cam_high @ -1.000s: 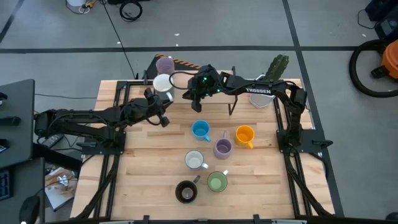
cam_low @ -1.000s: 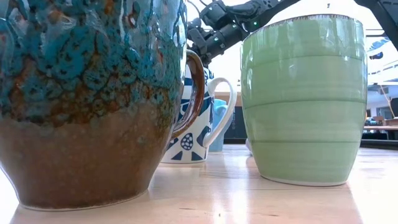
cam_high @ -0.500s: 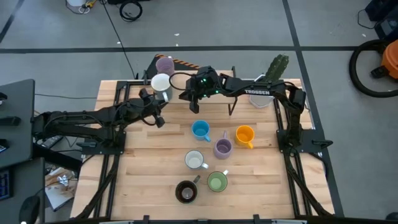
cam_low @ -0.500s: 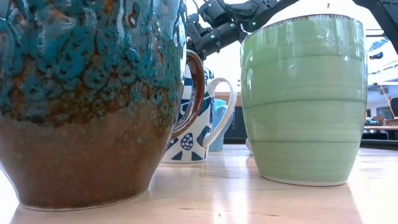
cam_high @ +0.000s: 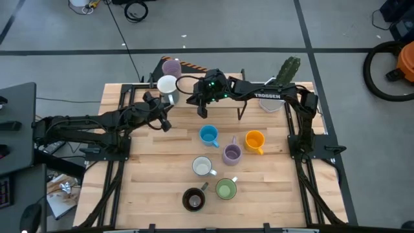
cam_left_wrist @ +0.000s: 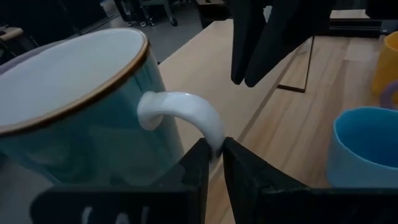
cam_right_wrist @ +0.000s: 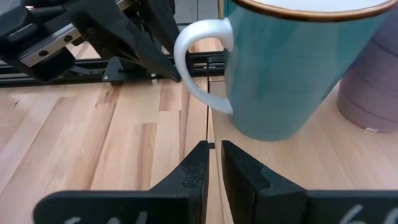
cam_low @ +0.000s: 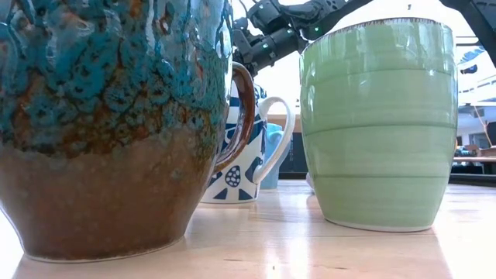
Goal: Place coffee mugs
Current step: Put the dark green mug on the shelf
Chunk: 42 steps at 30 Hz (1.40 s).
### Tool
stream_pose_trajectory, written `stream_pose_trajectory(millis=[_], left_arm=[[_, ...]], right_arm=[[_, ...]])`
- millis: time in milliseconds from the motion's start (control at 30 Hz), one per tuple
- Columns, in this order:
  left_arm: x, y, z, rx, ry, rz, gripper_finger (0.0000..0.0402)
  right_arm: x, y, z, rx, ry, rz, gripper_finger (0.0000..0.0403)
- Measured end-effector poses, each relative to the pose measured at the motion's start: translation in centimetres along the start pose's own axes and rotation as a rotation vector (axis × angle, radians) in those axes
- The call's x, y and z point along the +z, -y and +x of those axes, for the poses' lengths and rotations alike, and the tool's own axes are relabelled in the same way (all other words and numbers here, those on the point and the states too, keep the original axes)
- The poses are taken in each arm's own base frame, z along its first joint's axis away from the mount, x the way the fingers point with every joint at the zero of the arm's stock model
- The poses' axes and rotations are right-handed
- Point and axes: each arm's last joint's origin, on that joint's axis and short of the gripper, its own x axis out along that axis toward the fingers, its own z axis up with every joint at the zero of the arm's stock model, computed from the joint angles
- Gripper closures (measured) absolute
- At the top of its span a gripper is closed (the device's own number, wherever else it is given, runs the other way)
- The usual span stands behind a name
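A white mug (cam_high: 167,85), teal outside in the wrist views (cam_left_wrist: 74,106) (cam_right_wrist: 292,68), stands on its base at the table's far left, next to a lilac mug (cam_high: 172,66). My left gripper (cam_high: 169,103) (cam_left_wrist: 216,146) is nearly shut, and its tips are at the white mug's handle. My right gripper (cam_high: 202,111) (cam_right_wrist: 214,149) (cam_low: 254,48) hovers slightly open and holds nothing, above the wood just right of that mug. In mid-table stand the blue (cam_high: 208,134), orange (cam_high: 254,139), lilac (cam_high: 231,153), white (cam_high: 202,166), green (cam_high: 226,189) and brown (cam_high: 193,199) mugs. My left gripper comes level from the table's left, and its fingertips (cam_left_wrist: 202,149) are at the outer curve of the white mug's handle (cam_left_wrist: 214,134), near its lower end. Whether they touch it, I cannot tell. The mug stands upright on the raised wooden shelf.
A white pot with a green cactus (cam_high: 284,71) stands at the far right, behind the right arm. Black frame rails (cam_high: 119,116) run along the table's left and right sides. Bare wood lies between the far mugs and the mid-table group.
My left gripper has drawn back a little toward the table's left edge. The white mug has shifted a little to the left.
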Motion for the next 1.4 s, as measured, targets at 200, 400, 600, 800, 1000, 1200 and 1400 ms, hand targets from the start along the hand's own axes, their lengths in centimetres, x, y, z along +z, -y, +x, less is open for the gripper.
stream_pose_trajectory(millis=[200, 400, 600, 800, 1000, 1200, 1400], left_arm=[[-0.1, -0.1, 0.0, 0.02, -0.006, -0.027, 0.0338], [-0.1, -0.1, 0.0, 0.038, -0.01, -0.042, 0.03], [-0.1, -0.2, 0.0, 0.075, -0.011, -0.045, 0.0275], [-0.2, -0.2, -0.1, 0.099, -0.019, -0.064, 0.0274], [-0.3, -0.5, -0.4, 0.126, -0.024, -0.085, 0.0274], [-0.2, -0.9, -1.0, 0.13, -0.011, -0.1, 0.0274], [-0.2, -1.2, -1.7, 0.125, -0.009, -0.122, 0.0274]], right_arm=[[0.0, 0.0, 0.0, 0.0, -0.001, 0.0, 0.0353], [0.0, 0.0, 0.0, 0.0, -0.001, 0.0, 0.0353], [0.0, 0.0, 0.0, 0.0, -0.002, 0.001, 0.0353], [-0.1, 0.0, 0.0, 0.001, -0.012, 0.004, 0.0353], [-0.3, 0.0, 0.0, 0.003, -0.026, 0.008, 0.0353], [-0.3, 0.0, 0.0, 0.003, -0.032, 0.01, 0.0353], [-0.4, -0.1, 0.0, 0.004, -0.041, 0.009, 0.0353]])
